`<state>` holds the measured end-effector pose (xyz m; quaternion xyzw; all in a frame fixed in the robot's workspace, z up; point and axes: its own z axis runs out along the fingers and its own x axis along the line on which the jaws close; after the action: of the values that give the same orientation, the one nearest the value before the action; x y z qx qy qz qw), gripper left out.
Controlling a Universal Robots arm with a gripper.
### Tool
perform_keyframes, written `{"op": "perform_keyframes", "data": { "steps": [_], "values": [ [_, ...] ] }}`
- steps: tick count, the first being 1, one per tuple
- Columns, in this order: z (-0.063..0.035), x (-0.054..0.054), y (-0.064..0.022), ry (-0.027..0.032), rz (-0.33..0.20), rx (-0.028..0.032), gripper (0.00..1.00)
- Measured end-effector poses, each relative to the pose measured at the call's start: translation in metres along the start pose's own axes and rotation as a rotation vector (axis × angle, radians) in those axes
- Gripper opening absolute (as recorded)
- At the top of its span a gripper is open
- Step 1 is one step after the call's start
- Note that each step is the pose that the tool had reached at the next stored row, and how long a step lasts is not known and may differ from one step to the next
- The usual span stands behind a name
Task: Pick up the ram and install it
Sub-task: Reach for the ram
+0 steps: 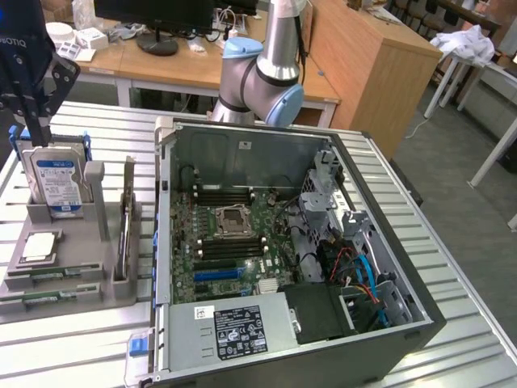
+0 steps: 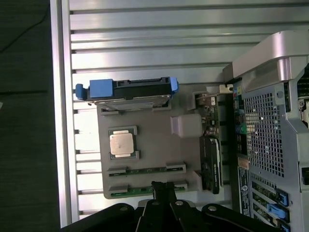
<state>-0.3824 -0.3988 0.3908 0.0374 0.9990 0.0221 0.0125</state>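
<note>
The ram (image 2: 145, 170) stands on its long edge by the near edge of the grey holder (image 2: 159, 150), its long axis running left to right; farther, my gripper (image 1: 36, 129) hangs above the hard drive (image 1: 56, 182); the wrist view shows my jaws clenched, empty; the exterior view shows the motherboard (image 1: 234, 242) at right.

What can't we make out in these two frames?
Ram stick nearest the hand: wrist view, partly hidden behind the hand; contact unclear.
Memory slots: exterior view, too small and dark to tell if filled.
Hard drive label: exterior view, text too small.
Computer case: wrist view, cut off by the frame edge.
</note>
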Motion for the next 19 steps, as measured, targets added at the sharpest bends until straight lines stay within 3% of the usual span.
{"op": "perform_keyframes", "data": {
  "steps": [8, 19],
  "values": [
    [-0.0001, 0.000, -0.0025, 0.0000, 0.000, 0.0000, 0.11],
    [-0.0005, -0.001, -0.0129, -0.0001, 0.000, -0.0001, 0.11]
  ]
}}
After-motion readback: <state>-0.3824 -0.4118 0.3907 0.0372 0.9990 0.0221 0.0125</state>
